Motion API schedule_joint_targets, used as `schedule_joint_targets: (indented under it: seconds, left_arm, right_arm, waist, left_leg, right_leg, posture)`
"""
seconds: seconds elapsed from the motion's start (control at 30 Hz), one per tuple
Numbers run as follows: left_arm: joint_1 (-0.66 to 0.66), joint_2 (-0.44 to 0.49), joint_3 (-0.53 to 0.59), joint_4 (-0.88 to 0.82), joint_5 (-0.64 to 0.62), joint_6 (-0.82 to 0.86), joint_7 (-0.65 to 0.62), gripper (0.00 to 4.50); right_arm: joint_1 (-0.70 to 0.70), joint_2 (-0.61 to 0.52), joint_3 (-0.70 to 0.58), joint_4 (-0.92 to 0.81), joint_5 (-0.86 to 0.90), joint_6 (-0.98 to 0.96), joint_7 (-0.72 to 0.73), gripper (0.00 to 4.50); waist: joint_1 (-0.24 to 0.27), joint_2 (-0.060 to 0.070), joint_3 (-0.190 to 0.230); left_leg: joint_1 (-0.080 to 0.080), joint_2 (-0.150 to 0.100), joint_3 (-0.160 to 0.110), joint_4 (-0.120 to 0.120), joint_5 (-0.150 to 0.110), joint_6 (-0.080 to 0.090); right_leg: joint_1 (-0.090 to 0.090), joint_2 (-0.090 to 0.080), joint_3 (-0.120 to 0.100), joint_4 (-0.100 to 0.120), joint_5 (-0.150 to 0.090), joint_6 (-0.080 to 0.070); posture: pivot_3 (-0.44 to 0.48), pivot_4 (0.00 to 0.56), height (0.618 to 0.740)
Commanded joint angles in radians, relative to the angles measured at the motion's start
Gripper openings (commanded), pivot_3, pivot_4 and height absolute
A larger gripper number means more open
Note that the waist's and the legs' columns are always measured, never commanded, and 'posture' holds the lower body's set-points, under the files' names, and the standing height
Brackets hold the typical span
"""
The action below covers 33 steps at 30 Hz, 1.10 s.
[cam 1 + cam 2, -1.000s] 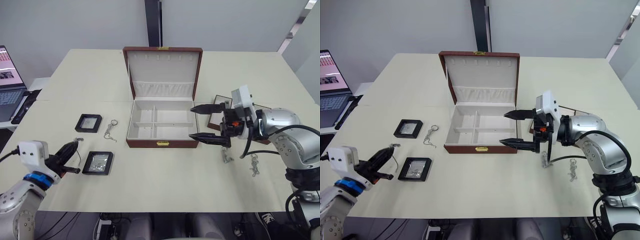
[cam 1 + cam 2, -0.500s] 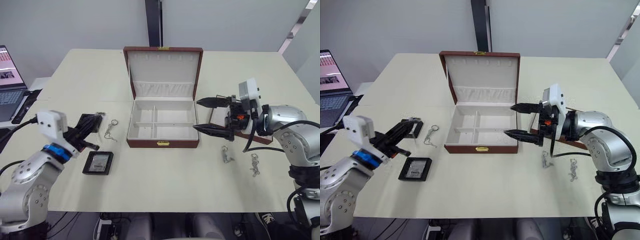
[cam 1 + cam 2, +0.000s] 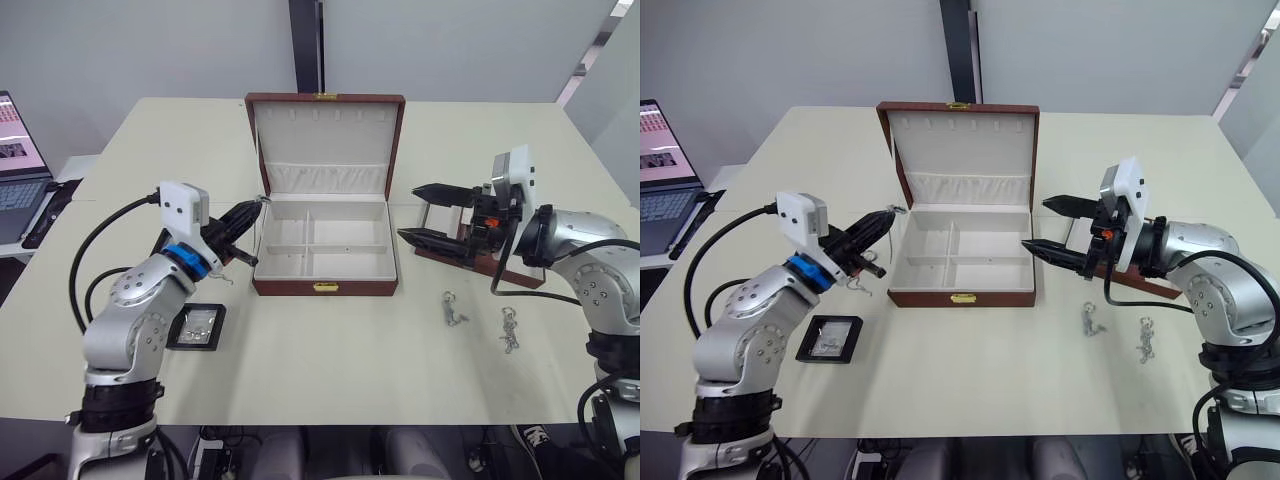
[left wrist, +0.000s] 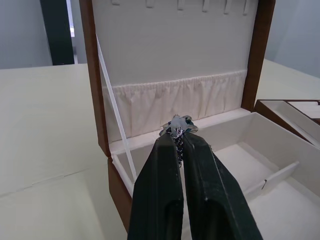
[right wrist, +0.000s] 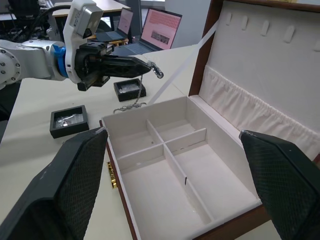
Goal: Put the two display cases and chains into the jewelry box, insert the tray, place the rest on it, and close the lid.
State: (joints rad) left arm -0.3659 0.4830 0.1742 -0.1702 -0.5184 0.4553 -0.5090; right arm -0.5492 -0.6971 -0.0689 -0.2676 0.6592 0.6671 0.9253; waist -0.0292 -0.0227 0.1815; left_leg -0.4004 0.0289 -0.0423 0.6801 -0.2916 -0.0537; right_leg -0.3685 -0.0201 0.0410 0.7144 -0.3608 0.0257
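A chain (image 4: 177, 131) is pinched between the closed fingers of the left gripper (image 3: 254, 208) at the left wall of the open jewelry box (image 3: 325, 246); most of its length is hidden by the fingers. The tray (image 3: 505, 268), right of the box, is largely covered by the right gripper (image 3: 418, 212), whose fingers are spread wide and empty. Two display cases are seen left of the box, two more chains (image 3: 452, 309) to its right. No writing can be read.
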Motion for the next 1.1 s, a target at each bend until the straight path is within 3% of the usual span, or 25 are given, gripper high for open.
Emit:
schedule_joint_targets:
  seconds: [0.03, 0.37, 1.03, 1.1]
  left_arm:
    - [-0.055, -0.018, -0.034, 0.052, 0.045, -0.061, -0.025, 0.02]
    - [-0.172, -0.064, -0.071, 0.258, 0.126, -0.159, -0.062, 0.02]
    - [-0.144, -0.087, -0.071, 0.271, 0.150, -0.162, -0.064, 0.02]
    - [-0.142, -0.090, -0.069, 0.265, 0.147, -0.159, -0.061, 0.54]
  right_arm:
    - [0.011, -0.001, -0.037, -0.053, 0.018, -0.003, -0.022, 4.50]
    - [0.042, -0.005, -0.048, -0.085, 0.016, -0.004, -0.059, 4.50]
    - [0.059, 0.000, -0.039, -0.085, 0.001, -0.014, -0.063, 4.50]
    - [0.058, 0.000, -0.039, -0.083, 0.000, -0.013, -0.062, 4.50]
  waist:
    - [0.000, 0.000, 0.000]
    - [-0.002, 0.000, 0.000]
    - [-0.001, 0.000, 0.000]
    - [-0.001, 0.000, 0.000]
  left_leg:
    - [0.000, 0.000, 0.000, 0.000, 0.000, 0.000]
    - [0.000, 0.000, 0.001, 0.000, 0.000, 0.000]
    - [0.000, 0.000, 0.001, 0.000, 0.000, 0.000]
    - [0.000, 0.000, 0.001, 0.000, 0.000, 0.000]
  right_leg:
    - [0.000, 0.000, 0.000, 0.000, 0.000, 0.000]
    - [0.000, 0.000, 0.000, 0.000, 0.000, 0.000]
    - [0.000, 0.000, 0.000, 0.000, 0.000, 0.000]
    - [0.000, 0.000, 0.000, 0.000, 0.000, 0.000]
  posture:
    - [0.000, 0.150, 0.740]
    - [0.000, 0.150, 0.740]
    - [0.000, 0.150, 0.740]
    - [0.000, 0.150, 0.740]
